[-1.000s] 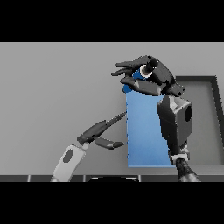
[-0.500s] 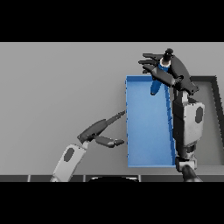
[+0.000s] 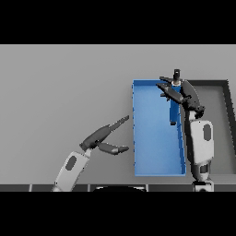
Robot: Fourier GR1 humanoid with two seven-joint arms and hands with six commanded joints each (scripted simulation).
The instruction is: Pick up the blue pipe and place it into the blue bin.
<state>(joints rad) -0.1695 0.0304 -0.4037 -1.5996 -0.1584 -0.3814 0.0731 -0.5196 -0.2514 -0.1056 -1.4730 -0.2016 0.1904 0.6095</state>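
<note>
The blue pipe [image 3: 174, 103] is seen standing roughly upright over the right part of the blue bin [image 3: 152, 138], near the bin's far right corner. Its blue body runs down along the bin's right wall, and its lower end is dark. At its top a pale collar and a short dark stub are visible, rising just past the bin's far rim. Whether the pipe's lower end touches the bin floor cannot be told.

The right hand [image 3: 177, 92] is placed at the pipe's upper part, its dark fingers [image 3: 165, 87] fanned out to the left over the bin's interior rather than curled. Whether the pipe is pinched by the thumb cannot be made out, since the contact is hidden behind the hand. The right forearm comes up from the lower edge along the bin's right wall.

A dark tray [image 3: 216, 129] lies directly to the right of the bin, its rim partly covered by the right arm.

The left hand [image 3: 105, 138] is held over the grey worktop [image 3: 64, 92] just to the left of the bin, fingers straight and thumb spread apart, with nothing held.
</note>
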